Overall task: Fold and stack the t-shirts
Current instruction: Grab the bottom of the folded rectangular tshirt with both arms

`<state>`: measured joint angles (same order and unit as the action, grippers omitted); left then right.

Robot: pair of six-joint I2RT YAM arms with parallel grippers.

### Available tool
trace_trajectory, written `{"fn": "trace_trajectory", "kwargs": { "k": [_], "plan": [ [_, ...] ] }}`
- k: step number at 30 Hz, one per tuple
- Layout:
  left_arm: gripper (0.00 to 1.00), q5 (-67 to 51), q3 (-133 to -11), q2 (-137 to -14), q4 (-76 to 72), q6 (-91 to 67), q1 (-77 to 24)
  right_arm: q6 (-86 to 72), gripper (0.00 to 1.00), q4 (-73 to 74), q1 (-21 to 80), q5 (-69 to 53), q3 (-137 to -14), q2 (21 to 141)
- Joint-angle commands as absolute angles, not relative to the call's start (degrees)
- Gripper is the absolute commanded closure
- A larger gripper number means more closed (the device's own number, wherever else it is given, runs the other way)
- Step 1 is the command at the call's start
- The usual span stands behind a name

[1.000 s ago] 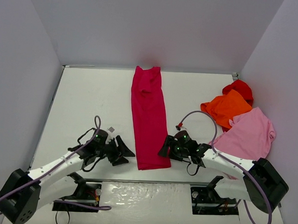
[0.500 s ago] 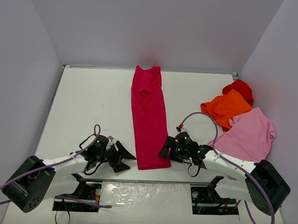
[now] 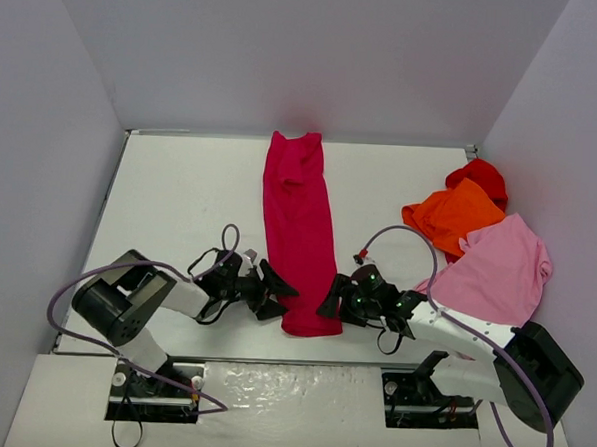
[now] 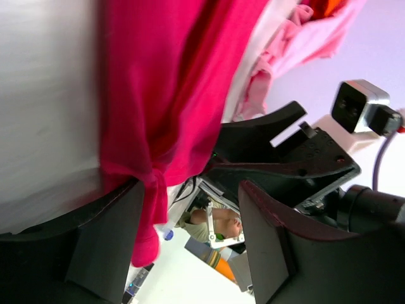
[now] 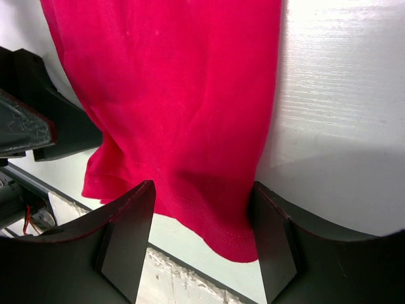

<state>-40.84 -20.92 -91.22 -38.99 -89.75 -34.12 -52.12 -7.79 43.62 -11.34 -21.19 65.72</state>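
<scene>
Read the top view as a clock face with twelve at the far wall. The crimson-magenta t-shirt (image 3: 298, 224) lies folded into a long narrow strip down the middle of the white table (image 3: 180, 197), running from twelve to six, with its hem end close to the front edge. Both arms lie low over the table and meet at that near end, one on each side. The left gripper (image 3: 279, 297) sits at the strip's near left corner, its arm stretching off toward eight o'clock. In its wrist view the fingers (image 4: 101, 253) are spread wide, and a bunched corner of the crimson cloth hangs between them, close beside one finger — nothing is pinched. The right gripper (image 3: 328, 296) sits at the near right corner, its arm stretching off toward four o'clock. In its own camera the fingers (image 5: 126, 247) stand apart on either side of the hem — the cloth lies flat on the table between them, unclamped. Each wrist camera shows part of the other gripper across the cloth. The other three shirts sit in a loose heap well apart from the strip, between two and three o'clock by the right wall. The red t-shirt (image 3: 479, 177) is farthest back, and the orange t-shirt (image 3: 454, 214) lies just in front of it, touching it. The light pink t-shirt (image 3: 502, 266) is nearest and spread widest, touching the orange one, with the right arm crossing its near edge.
</scene>
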Motion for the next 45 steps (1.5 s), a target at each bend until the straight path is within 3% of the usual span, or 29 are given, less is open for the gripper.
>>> {"fn": "trace_trajectory", "kwargs": {
  "k": [1,5,11,16,20,28,34,41,45],
  "plan": [
    [0.42,-42.8,-18.9,-98.5,-50.3,-97.0,-36.2,-52.9,0.43,-7.6,44.1,-12.0,-21.1,63.5],
    [0.42,-43.3,-17.7,-97.1,-51.5,-98.1,-36.6,-52.5,0.43,-7.1,44.1,-12.0,-21.1,63.4],
    [0.42,-42.4,-18.7,-86.0,-30.8,-91.1,-36.7,-52.5,0.51,-7.0,44.2,-12.0,-20.8,63.1],
    [0.42,-41.9,-22.1,-71.6,-11.7,-86.6,-36.5,-52.6,0.51,-6.5,44.2,-12.0,-21.0,62.3],
    [0.41,-40.0,-25.9,-67.6,1.8,-79.9,-36.2,-52.5,0.51,-6.6,44.5,-11.9,-21.3,62.5],
    [0.41,-42.1,-20.2,-75.8,-8.4,-82.3,-36.6,-53.0,0.50,-6.2,44.6,-11.9,-21.3,61.1],
    [0.41,-39.2,-23.4,-78.0,-1.5,-77.7,-36.7,-52.8,0.51,-5.5,44.7,-11.6,-21.5,60.1],
    [0.41,-40.0,-24.1,-85.0,-7.0,-77.8,-36.8,-52.5,0.51,-5.5,44.7,-11.4,-22.2,61.0],
    [0.41,-40.1,-25.5,-87.3,-6.7,-76.7,-37.0,-52.3,0.57,-5.5,44.7,-11.6,-22.3,60.9]
  ]
}}
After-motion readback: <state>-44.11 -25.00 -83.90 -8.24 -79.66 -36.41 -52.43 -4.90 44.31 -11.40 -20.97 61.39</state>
